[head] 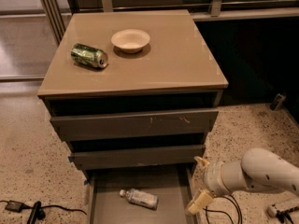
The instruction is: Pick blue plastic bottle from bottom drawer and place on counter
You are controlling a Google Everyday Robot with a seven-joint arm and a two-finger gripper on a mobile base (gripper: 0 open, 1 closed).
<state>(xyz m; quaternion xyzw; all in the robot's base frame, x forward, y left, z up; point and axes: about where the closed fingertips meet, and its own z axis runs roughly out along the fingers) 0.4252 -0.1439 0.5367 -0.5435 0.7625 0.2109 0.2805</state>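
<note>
The blue plastic bottle (139,198) lies sideways in the open bottom drawer (106,210); my end effector (199,182) hangs spread beside its right wall.

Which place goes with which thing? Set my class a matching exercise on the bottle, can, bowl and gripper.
Things
1. bottle
2. can
3. bowl
4. gripper

Places
A. upright on the counter, near its back edge
B. outside the bottom drawer, at its right side
C. lying inside the bottom drawer
D. on its side on the counter, left of the bowl

Pairs: 1-C, 2-D, 3-A, 4-B
</note>
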